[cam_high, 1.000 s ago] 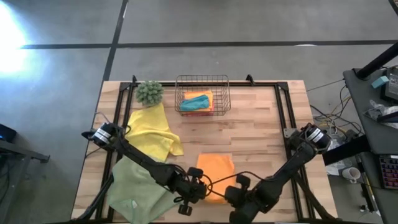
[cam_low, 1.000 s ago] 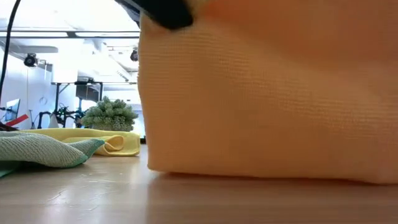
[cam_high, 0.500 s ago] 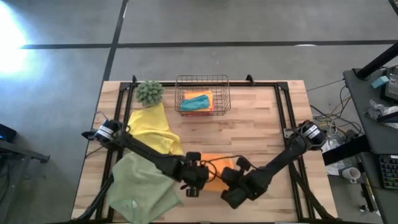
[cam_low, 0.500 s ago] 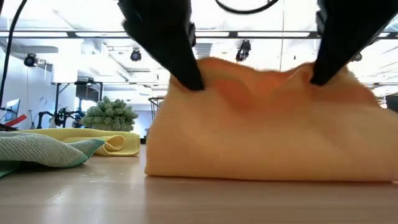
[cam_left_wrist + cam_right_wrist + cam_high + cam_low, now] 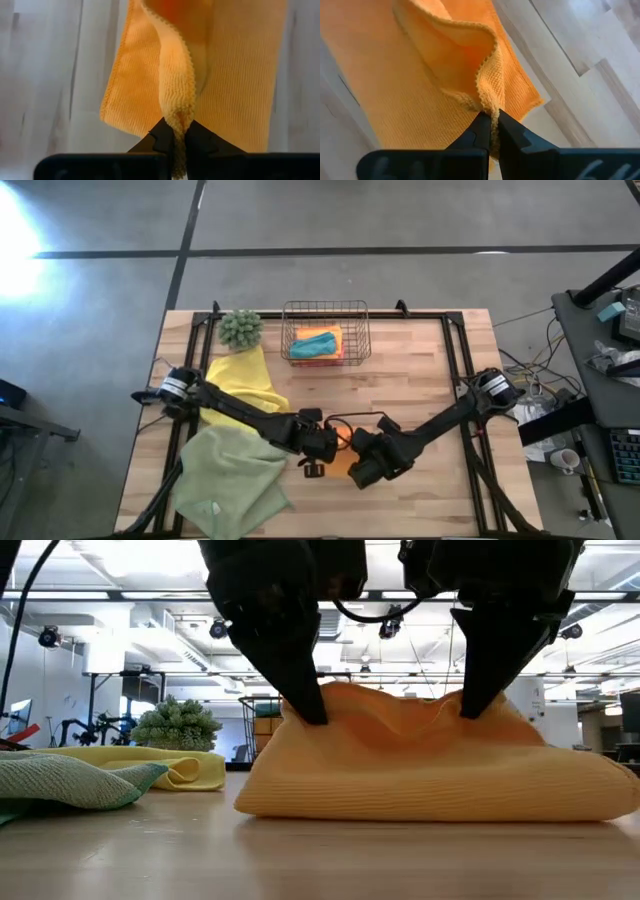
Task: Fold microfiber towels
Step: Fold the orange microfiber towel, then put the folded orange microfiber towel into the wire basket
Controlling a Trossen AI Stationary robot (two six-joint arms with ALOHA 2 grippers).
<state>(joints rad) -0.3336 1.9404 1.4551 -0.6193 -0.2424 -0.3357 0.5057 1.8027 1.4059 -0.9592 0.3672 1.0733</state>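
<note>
Both claws pinch orange towel (image 5: 420, 765) edge.

This is a robotics lab or workshop in a large open hall. Beyond the right gripper (image 5: 487, 690) there are ceiling light strips (image 5: 130, 598) and equipment stands (image 5: 95, 710), and a cluttered desk (image 5: 612, 310) stands beside the wooden table (image 5: 420, 380) on a concrete floor (image 5: 350, 215).

the high view is looking straight down on the whole table (image 5: 420, 380) from well above. the low view is sitting at tabletop level, facing across into the room. each wrist view is peering closely past its own fingers. all four are sharing the orange towel (image 5: 420, 765).
</note>
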